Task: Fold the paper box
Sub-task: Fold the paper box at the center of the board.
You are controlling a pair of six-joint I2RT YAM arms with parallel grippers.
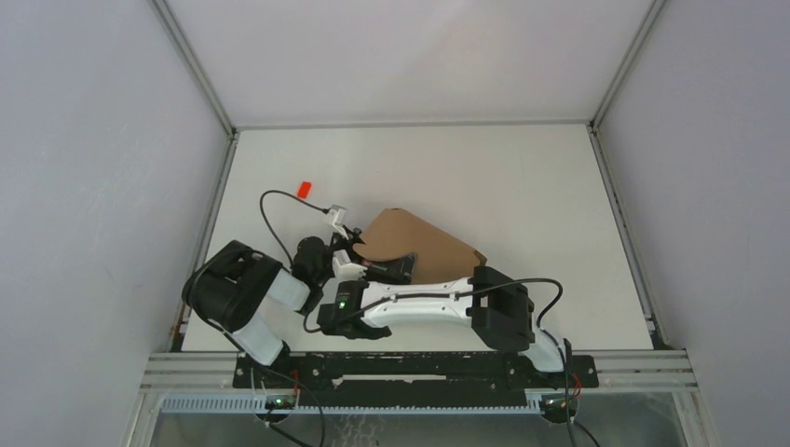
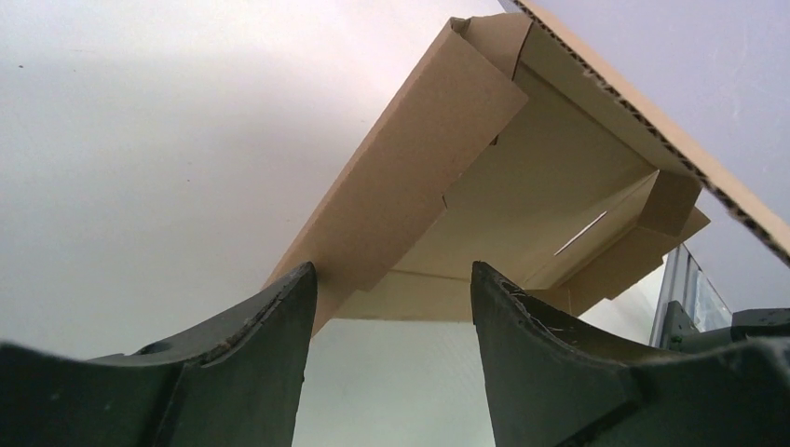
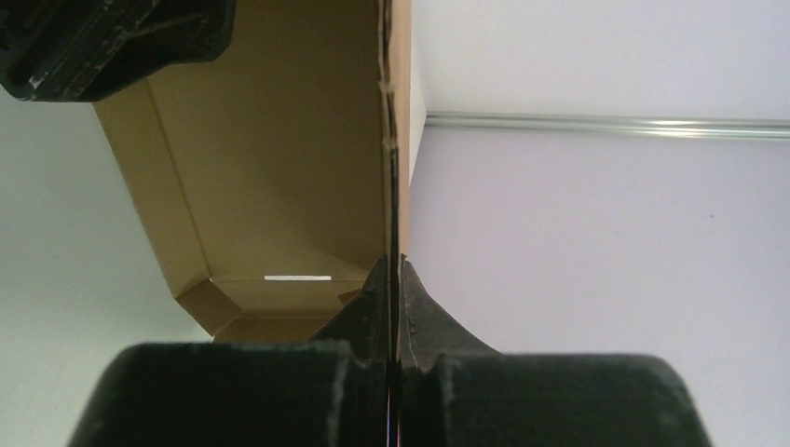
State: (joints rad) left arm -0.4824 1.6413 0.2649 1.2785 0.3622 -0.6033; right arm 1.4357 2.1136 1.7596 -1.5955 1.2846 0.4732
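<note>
No readable text, label, brand, number on anything; paper box (image 1: 419, 244) plain brown, unprinted.

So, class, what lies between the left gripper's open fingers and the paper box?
Only bare table, in the left wrist view: the left gripper is open, the paper box beyond its fingertips.

Overhead, the near edge of the box (image 1: 419, 237) is hidden under the right arm (image 1: 419, 303), so there's no telling where either gripper meets it. The red bit (image 1: 303, 189) beyond the box's far left corner is a small rectangle. Left wrist view: the box lid runs off the top and right edges, and the left gripper (image 2: 391, 277) fingers are cut off at the bottom. Right wrist view: the box top is cropped, and the right gripper (image 3: 394, 270) is pinched on the box wall with pad contact hidden. A blurry black part (image 3: 112, 47) at the box's upper left is cropped and unidentifiable.
</note>
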